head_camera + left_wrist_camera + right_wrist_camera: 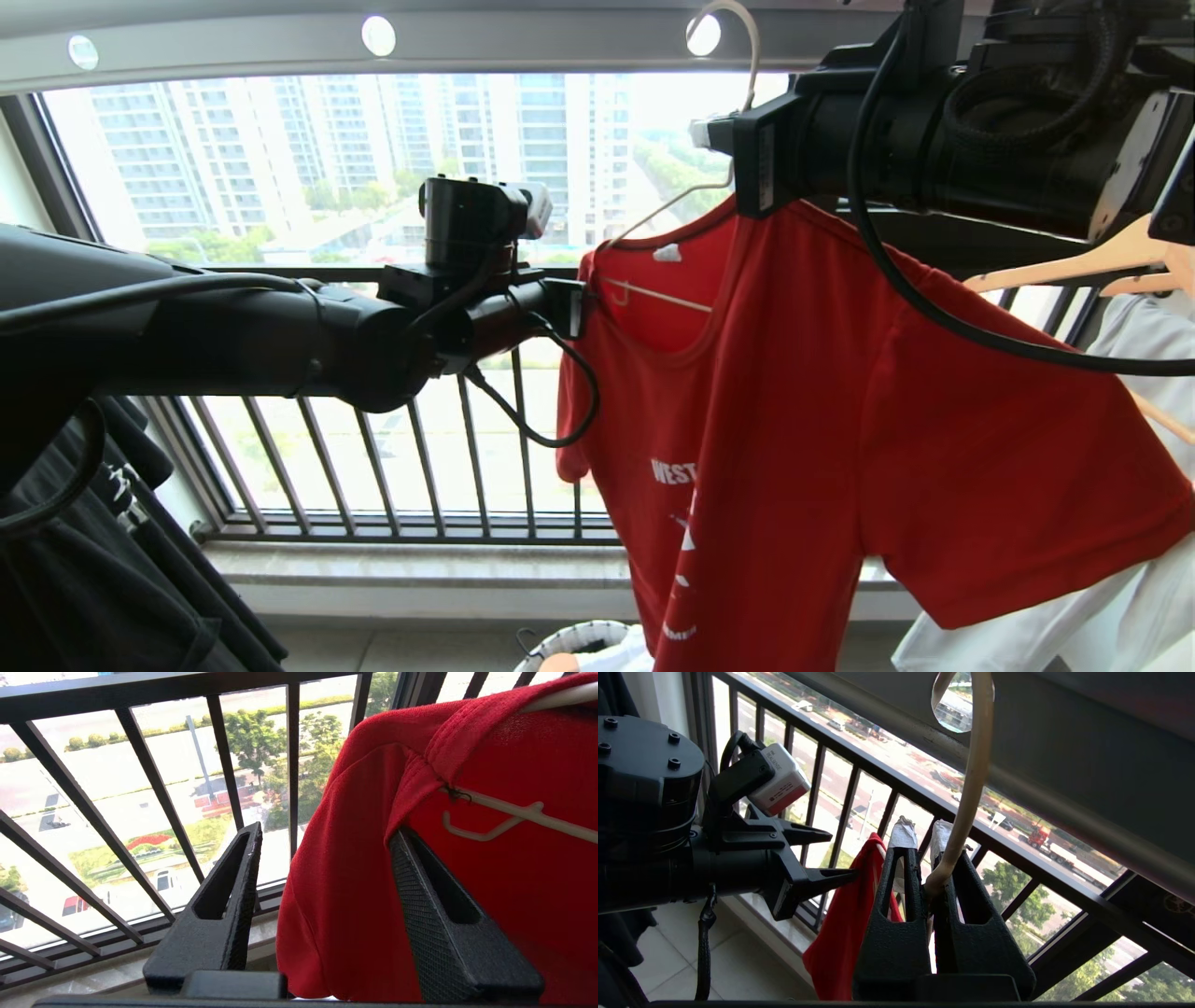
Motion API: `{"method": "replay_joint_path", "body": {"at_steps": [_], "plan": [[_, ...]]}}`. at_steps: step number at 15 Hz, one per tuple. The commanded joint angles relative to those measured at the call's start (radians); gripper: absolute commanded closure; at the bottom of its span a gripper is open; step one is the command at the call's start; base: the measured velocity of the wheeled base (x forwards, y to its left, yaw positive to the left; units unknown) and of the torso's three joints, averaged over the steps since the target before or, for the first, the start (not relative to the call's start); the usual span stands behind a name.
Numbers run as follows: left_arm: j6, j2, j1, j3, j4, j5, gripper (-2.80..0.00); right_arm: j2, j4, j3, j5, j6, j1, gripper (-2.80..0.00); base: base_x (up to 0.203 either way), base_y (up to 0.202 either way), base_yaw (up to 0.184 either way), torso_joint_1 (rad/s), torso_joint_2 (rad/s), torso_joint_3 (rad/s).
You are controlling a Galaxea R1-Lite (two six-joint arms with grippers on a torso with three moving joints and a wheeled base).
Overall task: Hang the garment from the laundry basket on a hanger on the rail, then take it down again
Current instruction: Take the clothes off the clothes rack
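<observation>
Two grippers busy: my right gripper (924, 833) is clamped on the hanger (747, 65) neck, upper right, hooked thru the rail (523, 47). Left gripper (322, 833), jaws apart, straddles the garment (794, 392) shoulder (frame centre). Pinch fabric only, not wire.

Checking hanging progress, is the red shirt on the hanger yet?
On: the red shirt drapes over the cream hanger, whose hook passes through the rail.

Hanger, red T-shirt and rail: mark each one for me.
hanger (966, 788), right wrist view, on its curved neck below the hook.
red T-shirt (803, 392), head view, on the chest fabric.
rail (224, 47), head view, on the grey bar between two holes.
</observation>
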Motion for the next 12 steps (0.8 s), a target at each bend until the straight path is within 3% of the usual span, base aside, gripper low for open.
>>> {"method": "replay_joint_path", "body": {"at_steps": [1,8,12], "plan": [[0.0,0.008,0.001,-0.006,-0.013,0.0,0.0,-0.001,-0.001,0.001,-0.001,-0.002,0.0,0.0,0.0,0.0,0.0,0.0,0.0,0.0],[-0.003,-0.043,-0.004,0.016,-0.034,-0.003,0.0,0.003,-0.001,0.001,-0.002,-0.002,0.002,0.0,0.0,0.0,0.0,0.0,0.0,0.0],[-0.025,-0.156,-0.082,0.111,-0.14,-0.002,0.0,0.019,-0.002,0.001,-0.002,-0.002,0.013,0.0,0.0,0.0,0.0,0.0,0.0,0.0]]}}
